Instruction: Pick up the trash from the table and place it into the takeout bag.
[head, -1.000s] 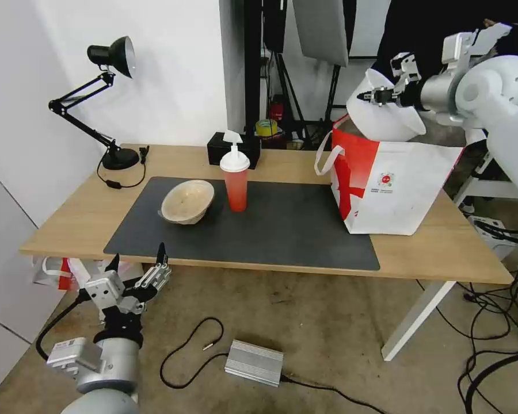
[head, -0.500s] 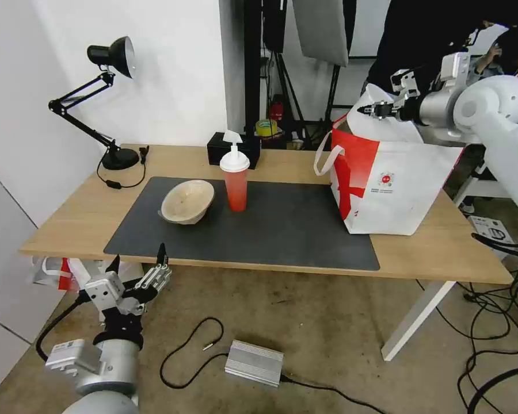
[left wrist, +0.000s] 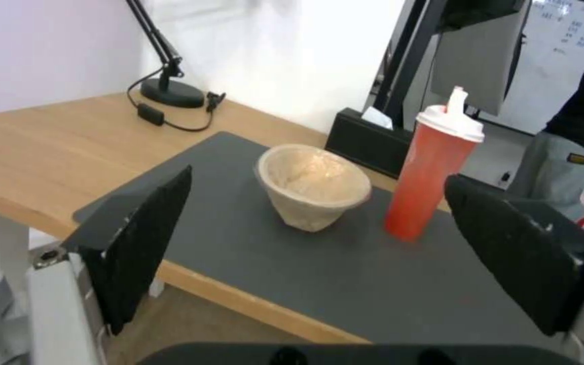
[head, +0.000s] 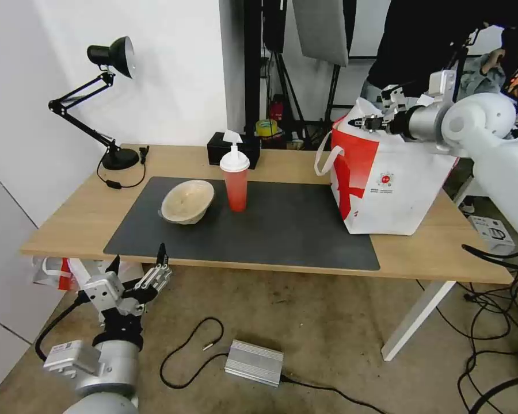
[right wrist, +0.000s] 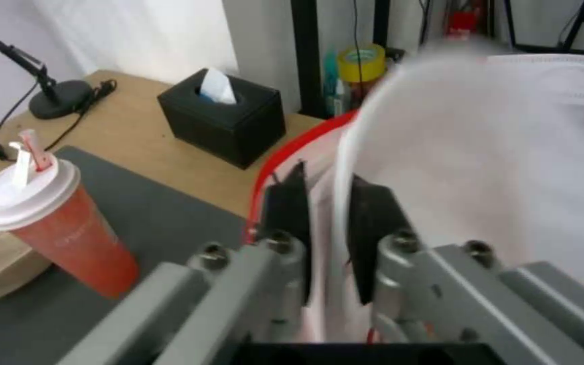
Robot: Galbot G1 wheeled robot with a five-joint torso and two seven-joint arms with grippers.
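Left tool [head: 139, 275]: parked in front of the worktop's near edge and above its height; fingers [left wrist: 145, 238] spread wide, nothing held.

Worktop [head: 69, 221]: light wood, with a dark grey mat [head: 282, 230] laid along its middle.

Beige bowl [head: 187, 201]: stood on the mat toward the left, upright, untouched.

Red cup [head: 235, 179]: stood just beside the beige bowl on its right, white lid on, upright, untouched.

Takeout bag [head: 385, 184]: stood on the right part of the worktop, its near corner on the mat, mouth open upward.

Right tool [head: 369, 122]: held at the bag's mouth, over the rim on the red-panel side. Its fingers [right wrist: 291, 213] are closed nearly together on the thin rim of the white bowl [right wrist: 481, 152], which is tilted steeply and partly sunk into the bag.

Step in hand, as judged: lowering the white bowl into the bag. It is best done by clearing the bowl's rim past the bag's edge and handles before release, and by levelling the bowl so that any scraps are kept inside. The bag is light and may be dragged or tipped if its wall is caught.

Tissue box [head: 231, 148] and desk lamp [head: 106, 98]: at the far edge, left alone.
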